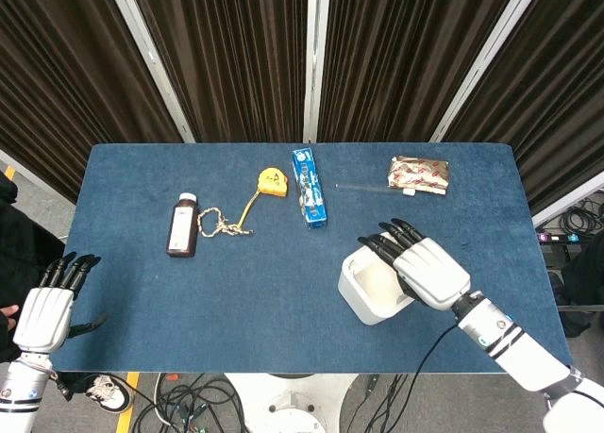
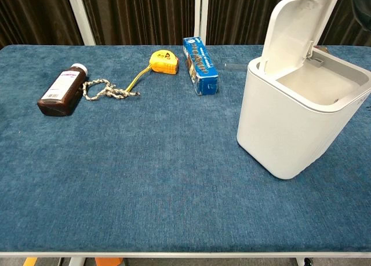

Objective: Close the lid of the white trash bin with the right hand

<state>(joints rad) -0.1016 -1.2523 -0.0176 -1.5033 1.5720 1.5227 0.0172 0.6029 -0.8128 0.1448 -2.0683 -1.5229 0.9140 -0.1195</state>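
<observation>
Right hand (image 1: 429, 271) sits over the white trash bin (image 1: 373, 287) in the lower right of the head view, fingers stretched out flat and apart, holding nothing, dark fingertips reaching past the bin's upper rim. From above it covers the lid, so contact is hard to call from that angle. The chest view shows the bin (image 2: 295, 127) at the right side of the frame with its lid (image 2: 295, 28) hinged up and tipped over toward the opening, not upright; the inside of the bin is visible under it. The hand itself isn't really visible in the chest view.

Left hand (image 1: 52, 306) is way off at the lower left corner of the head view, past the table edge, fingers straight and a bit spread, nothing in it.

Other stuff on the blue table (image 1: 236, 282): a brown bottle (image 1: 183, 226) lying down at the left, a bit of braided rope (image 1: 222, 224) right next to it, a yellow tape measure (image 1: 271, 182) with its tape running down to the rope, a blue box (image 1: 309, 187) near the middle, and a crinkly foil packet (image 1: 419, 174) at the upper right with a thin clear stick-like thing just left of it.
</observation>
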